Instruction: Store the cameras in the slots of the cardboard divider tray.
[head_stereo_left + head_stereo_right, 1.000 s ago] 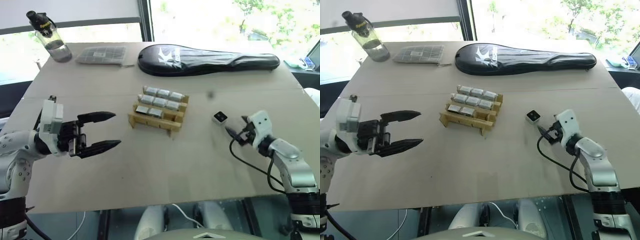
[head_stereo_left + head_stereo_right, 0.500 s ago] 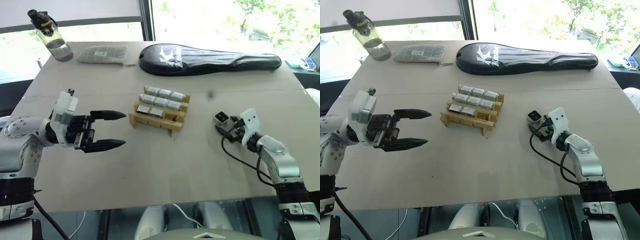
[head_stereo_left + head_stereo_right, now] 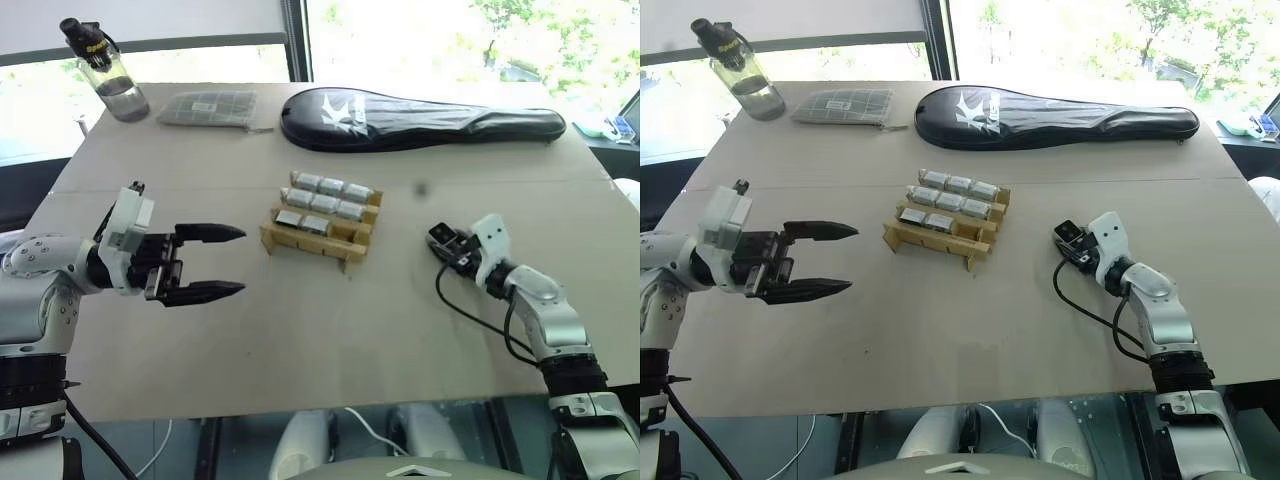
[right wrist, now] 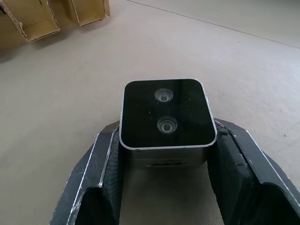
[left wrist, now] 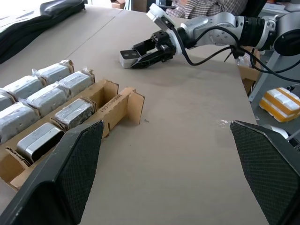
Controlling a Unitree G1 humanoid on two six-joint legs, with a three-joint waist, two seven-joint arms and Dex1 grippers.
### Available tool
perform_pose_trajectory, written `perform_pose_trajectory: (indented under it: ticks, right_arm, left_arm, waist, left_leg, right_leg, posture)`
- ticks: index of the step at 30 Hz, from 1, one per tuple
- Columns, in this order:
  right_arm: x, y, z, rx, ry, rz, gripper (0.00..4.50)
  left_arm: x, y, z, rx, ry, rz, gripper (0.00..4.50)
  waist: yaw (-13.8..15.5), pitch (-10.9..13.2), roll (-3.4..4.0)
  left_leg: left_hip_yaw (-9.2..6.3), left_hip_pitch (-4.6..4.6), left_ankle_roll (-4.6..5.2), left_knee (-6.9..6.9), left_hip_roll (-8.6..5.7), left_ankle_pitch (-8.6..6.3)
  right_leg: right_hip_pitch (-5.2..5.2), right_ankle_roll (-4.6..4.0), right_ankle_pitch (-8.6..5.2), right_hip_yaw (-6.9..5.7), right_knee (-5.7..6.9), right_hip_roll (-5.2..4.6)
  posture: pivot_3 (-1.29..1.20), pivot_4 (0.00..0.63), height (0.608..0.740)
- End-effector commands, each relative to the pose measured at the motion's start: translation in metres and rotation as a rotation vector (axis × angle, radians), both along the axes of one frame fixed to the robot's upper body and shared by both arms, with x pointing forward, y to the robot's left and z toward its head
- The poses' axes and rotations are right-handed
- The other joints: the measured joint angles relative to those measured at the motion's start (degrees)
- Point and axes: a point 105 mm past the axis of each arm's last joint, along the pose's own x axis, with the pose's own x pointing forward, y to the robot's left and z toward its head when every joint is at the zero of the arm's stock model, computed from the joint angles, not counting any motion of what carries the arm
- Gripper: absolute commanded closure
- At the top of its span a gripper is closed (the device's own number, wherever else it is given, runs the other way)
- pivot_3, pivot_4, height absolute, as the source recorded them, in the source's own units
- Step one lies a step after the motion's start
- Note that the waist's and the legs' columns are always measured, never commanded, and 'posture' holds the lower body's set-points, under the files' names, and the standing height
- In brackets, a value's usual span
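The cardboard divider tray [image 3: 300, 243] sits mid-table with several silver-grey cameras [image 3: 322, 198] in its back rows; its front row holds two more, with only the right-hand slot empty. One more camera [image 4: 164, 117], dark lens face up, lies on the table right of the tray. My right gripper [image 3: 447, 243] is shut on it, with a finger [image 4: 105, 154] pressed against each side. In the left wrist view the same grip on the camera [image 5: 127, 57] shows across the table. My left gripper [image 3: 243, 260] hovers open and empty left of the tray, pointing toward it.
A long black racket case [image 3: 420, 118] lies along the far edge. A grey mesh pouch [image 3: 207, 107] and a water bottle [image 3: 105, 72] stand at the far left. Bare tabletop separates the tray and the gripped camera. A person in a checked shirt [image 5: 206, 5] is beyond the table's right side.
My right gripper has moved in around the loose camera and shut on it. The left gripper stays open beside the tray.
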Motion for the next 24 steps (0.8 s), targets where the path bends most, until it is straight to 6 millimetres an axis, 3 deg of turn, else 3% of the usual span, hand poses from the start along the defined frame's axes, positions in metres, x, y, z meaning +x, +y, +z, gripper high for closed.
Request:
perform_pose_trajectory:
  ticks: [1, 6, 9, 12, 17, 20, 24]
  right_arm:
    - [0.002, 0.010, 0.031, -0.205, -0.238, 0.055, 2.56]
    - [0.001, 0.052, 0.081, -0.445, -0.635, 0.177, 2.56]
    - [-0.011, 0.091, 0.106, -0.483, -0.847, 0.303, 2.56]
    - [-0.025, 0.116, 0.121, -0.519, -1.007, 0.392, 2.56]
    - [-0.043, 0.141, 0.123, -0.572, -1.144, 0.516, 2.56]
    - [-0.050, 0.152, 0.116, -0.594, -1.160, 0.582, 2.56]
    - [-0.052, 0.159, 0.113, -0.599, -1.150, 0.608, 2.56]
  left_arm:
    - [0.009, -0.005, 0.013, -0.047, -0.043, 0.057, 0.00]
    - [0.044, -0.027, 0.021, -0.117, 0.008, 0.143, 0.00]
    - [0.067, -0.046, 0.018, -0.071, -0.050, 0.153, 0.00]
    - [0.083, -0.061, 0.016, -0.041, -0.067, 0.146, 0.00]
    - [0.095, -0.081, 0.021, -0.056, -0.070, 0.038, 0.00]
    - [0.087, -0.094, 0.024, -0.073, -0.008, -0.098, 0.00]
    - [0.077, -0.096, 0.026, -0.049, 0.041, -0.205, 0.00]
  waist:
    - [0.0, 0.0, 0.01]
    - [0.0, 0.0, 0.00]
    - [0.0, 0.0, -0.02]
    - [-0.2, 0.0, -0.03]
    - [-0.2, 0.0, -0.03]
    - [-0.3, 0.0, -0.03]
    - [-1.3, 0.0, -0.03]
  left_leg:
    - [0.00, 0.00, 0.00, 0.00, 0.00, 0.00]
    - [-0.04, -0.04, 0.00, 0.26, 0.00, 0.00]
    - [-0.02, -0.01, 0.00, 0.32, -0.02, 0.00]
    - [-0.04, -0.04, -0.01, 0.36, -0.01, 0.01]
    - [-0.07, -0.15, -0.01, 0.46, -0.03, 0.01]
    - [-0.10, -0.14, -0.03, 0.47, -0.02, 0.02]
    - [-0.11, -0.13, -0.04, 0.46, -0.02, 0.02]
  right_leg:
    - [0.00, 0.00, 0.00, 0.00, 0.00, 0.00]
    - [-0.02, 0.01, 0.00, -0.02, 0.02, 0.02]
    - [0.00, 0.02, 0.01, 0.00, 0.06, 0.07]
    - [-0.01, 0.02, 0.01, -0.01, 0.11, 0.12]
    - [-0.01, 0.02, 0.01, -0.30, 0.04, 0.13]
    - [0.01, 0.02, 0.01, -0.36, 0.03, 0.12]
    - [0.03, 0.03, 0.00, -0.37, 0.04, 0.14]
  posture:
    - [0.00, 0.150, 0.740]
    - [0.00, 0.150, 0.740]
    - [0.00, 0.150, 0.740]
    - [0.00, 0.150, 0.740]
    - [0.00, 0.150, 0.740]
    - [0.00, 0.150, 0.740]
    - [0.00, 0.150, 0.740]
